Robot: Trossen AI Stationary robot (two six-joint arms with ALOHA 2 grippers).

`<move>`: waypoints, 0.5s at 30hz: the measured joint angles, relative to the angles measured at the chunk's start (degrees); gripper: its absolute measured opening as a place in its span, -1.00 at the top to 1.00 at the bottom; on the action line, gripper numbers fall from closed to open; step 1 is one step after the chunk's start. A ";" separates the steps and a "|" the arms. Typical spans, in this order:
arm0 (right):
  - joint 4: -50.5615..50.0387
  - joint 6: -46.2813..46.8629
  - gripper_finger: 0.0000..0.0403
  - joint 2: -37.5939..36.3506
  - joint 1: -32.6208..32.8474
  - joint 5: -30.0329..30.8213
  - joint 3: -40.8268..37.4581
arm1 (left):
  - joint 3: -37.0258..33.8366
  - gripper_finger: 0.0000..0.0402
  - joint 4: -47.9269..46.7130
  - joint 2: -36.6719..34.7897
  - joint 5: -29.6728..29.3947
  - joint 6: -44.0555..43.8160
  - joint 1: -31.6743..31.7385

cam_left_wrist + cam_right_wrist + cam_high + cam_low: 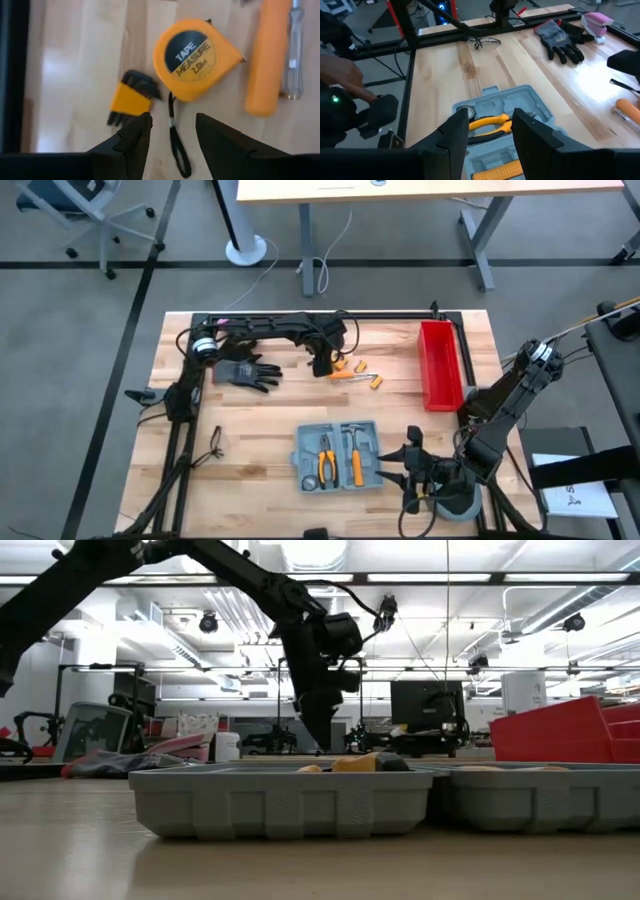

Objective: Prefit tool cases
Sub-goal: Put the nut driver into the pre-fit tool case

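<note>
Grey-blue plastic tool case (338,455): lies open, near surface edge, pliers and hammer seated, slots exposed for filling.
Left gripper (172,131): fingers spread, empty, above orange tape measure (195,57), seemingly lining up a pick.
Right gripper (490,131): fingers apart, empty, beside case.

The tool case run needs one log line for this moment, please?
left gripper: open above tape measure | right gripper: open, empty, beside tool case | tool case: open, pliers inside

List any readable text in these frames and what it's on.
"TAPE MEASURE" on the black face of the orange tape measure, left wrist view.
A line below it, seemingly "2.0M", is too blurred to be sure.
White sheet at the table's right edge: dark marks, too small to read.
Nothing else legible.
</note>
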 joint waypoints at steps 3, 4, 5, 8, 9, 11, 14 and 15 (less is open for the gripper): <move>1.39 -1.03 0.34 -0.11 0.00 0.00 0.00 | -0.38 0.17 -0.98 0.27 0.58 0.03 0.27; 1.70 -1.22 0.34 -0.17 0.00 0.01 0.00 | -0.40 0.17 -0.79 0.27 0.61 0.04 0.29; 1.80 -1.48 0.35 -0.20 0.00 0.00 0.00 | -0.44 0.17 -0.52 0.27 0.64 0.14 0.29; 2.57 -2.43 0.38 -0.22 0.00 -0.02 0.00 | -0.72 0.16 -0.70 0.23 1.95 0.75 0.29; 2.55 -2.58 0.38 -0.24 0.00 -0.03 0.00 | -0.81 0.16 -0.58 0.23 2.63 1.12 0.32; 2.59 -2.85 0.40 -0.26 0.00 -0.04 0.00 | -1.18 0.17 0.29 0.24 2.73 1.44 0.29; 2.61 -2.93 0.41 -0.33 0.00 -0.04 0.00 | -1.32 0.20 0.37 1.10 2.69 1.17 0.34; 2.61 -2.93 0.41 -0.33 0.00 -0.04 0.00 | -1.35 0.21 0.26 1.49 2.69 1.15 0.36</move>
